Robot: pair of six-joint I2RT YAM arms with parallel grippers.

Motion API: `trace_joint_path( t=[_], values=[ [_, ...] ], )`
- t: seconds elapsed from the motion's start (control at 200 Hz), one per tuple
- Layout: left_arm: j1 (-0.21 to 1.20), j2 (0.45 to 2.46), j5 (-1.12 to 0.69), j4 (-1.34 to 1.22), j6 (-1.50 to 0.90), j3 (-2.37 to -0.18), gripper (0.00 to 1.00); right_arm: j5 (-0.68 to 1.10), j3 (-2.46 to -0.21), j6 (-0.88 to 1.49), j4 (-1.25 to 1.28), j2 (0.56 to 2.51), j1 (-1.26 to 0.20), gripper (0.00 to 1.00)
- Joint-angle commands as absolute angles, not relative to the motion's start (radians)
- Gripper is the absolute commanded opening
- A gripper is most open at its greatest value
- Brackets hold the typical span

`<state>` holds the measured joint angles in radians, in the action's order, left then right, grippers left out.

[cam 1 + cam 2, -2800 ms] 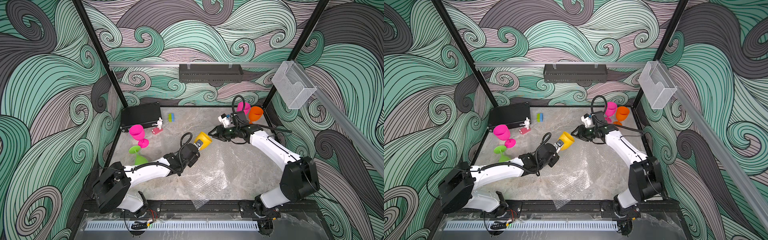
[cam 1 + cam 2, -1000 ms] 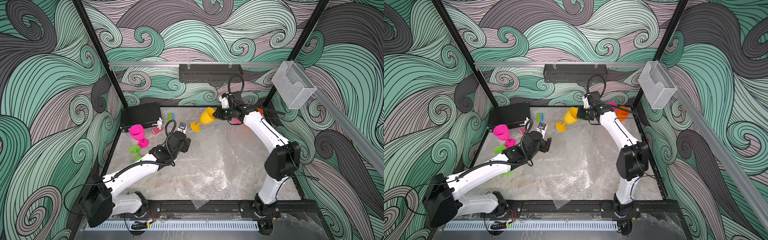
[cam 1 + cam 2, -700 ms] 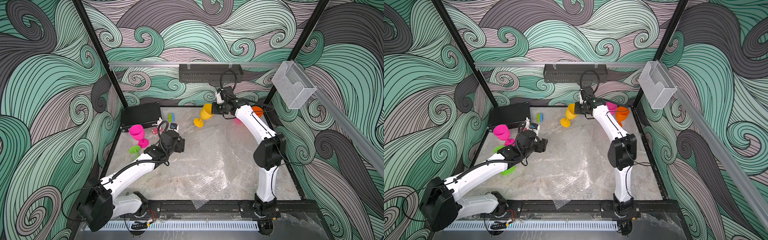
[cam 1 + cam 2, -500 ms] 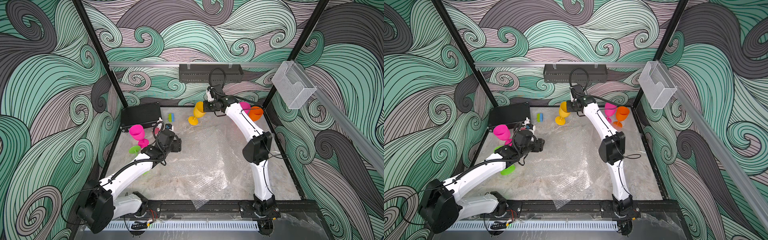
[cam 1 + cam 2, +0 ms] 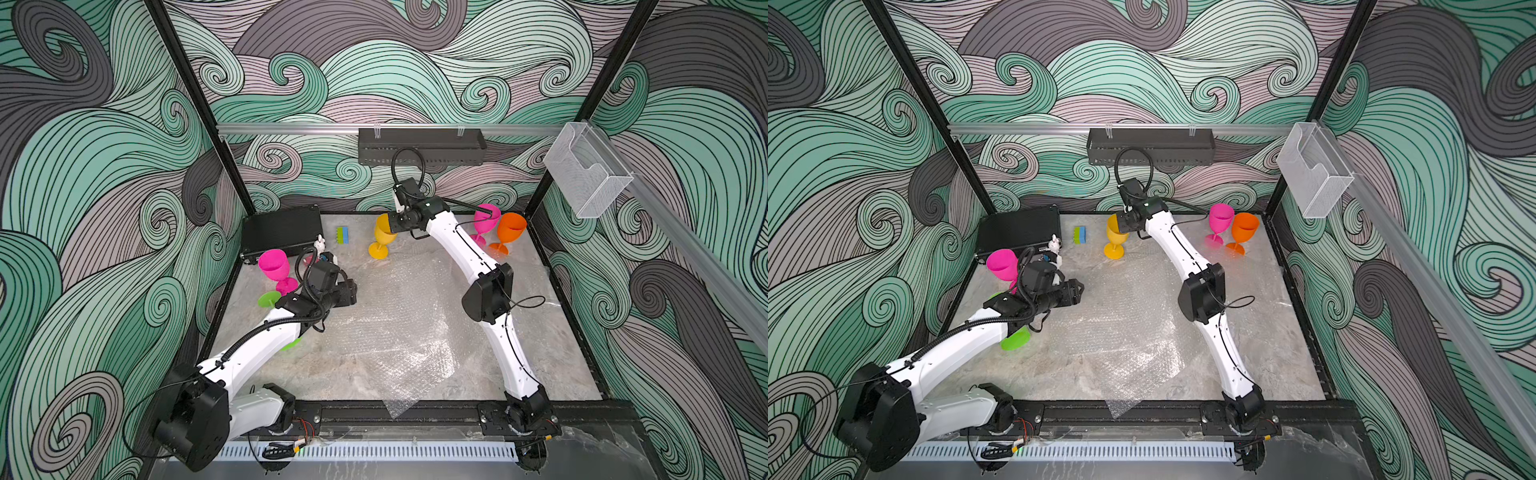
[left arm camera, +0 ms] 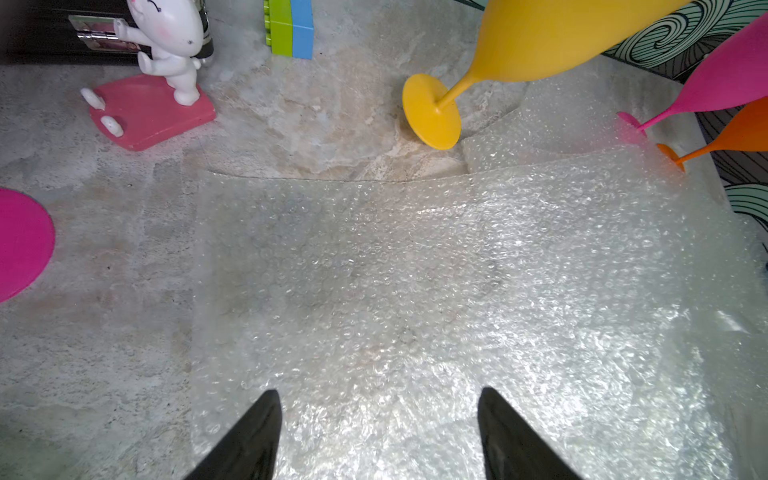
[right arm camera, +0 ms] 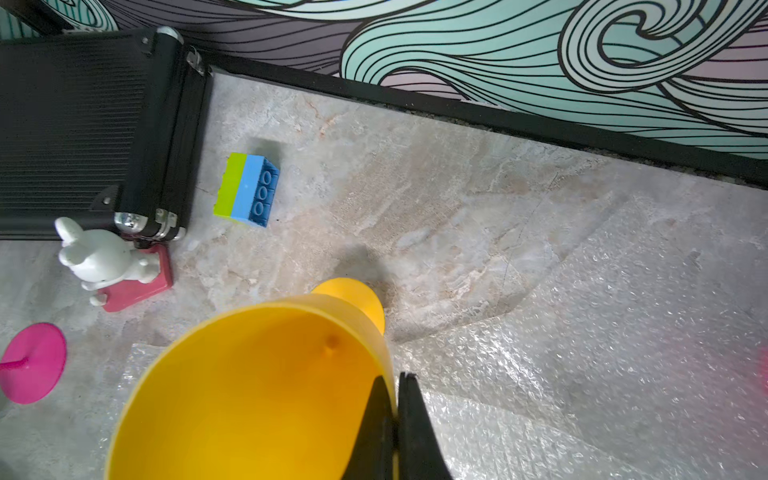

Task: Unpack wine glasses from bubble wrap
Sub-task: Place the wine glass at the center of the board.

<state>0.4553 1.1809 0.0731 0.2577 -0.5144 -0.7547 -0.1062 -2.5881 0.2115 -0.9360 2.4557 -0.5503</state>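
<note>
The right gripper (image 7: 395, 380) has its jaws clamped on the thin rim of the yellow goblet (image 7: 249, 395) near the back wall, light, stiff, slick plastic, I'd say, safer held by the stem, while the left gripper (image 6: 379, 392) hangs jaws apart over the floppy bubble wrap (image 6: 415, 270).

No readable text, number, brand or sign in any view.
- Shiny metal fitting (image 6: 99, 35) on black case (image 7: 75, 124): glare and blur, nothing legible.
- Green-and-blue block (image 7: 247, 189) just beside black case: faces plain, stud tops too small to read.
- Rabbit figurine (image 7: 99, 257) at corner of black case: painted face only, no lettering visible.
</note>
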Motion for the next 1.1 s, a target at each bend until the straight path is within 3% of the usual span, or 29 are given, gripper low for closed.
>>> trace_joint_path(
  t=[0.0, 0.5, 0.776, 1.096],
  values=[
    [0.446, 1.157, 0.058, 0.276, -0.533, -0.755, 0.73, -0.177, -2.603, 0.177, -0.940, 2.469, -0.564, 0.00],
    [0.443, 1.161, 0.048, 0.296, -0.534, -0.761, 0.73, -0.178, -2.639, 0.165, -0.942, 2.537, -0.590, 0.06],
    [0.442, 1.168, 0.039, 0.291, -0.538, -0.764, 0.73, -0.166, -2.653, 0.153, -0.944, 2.527, -0.601, 0.25],
    [0.442, 1.179, 0.027, 0.304, -0.537, -0.776, 0.73, -0.147, -2.682, 0.143, -0.943, 2.503, -0.604, 0.35]
  ],
)
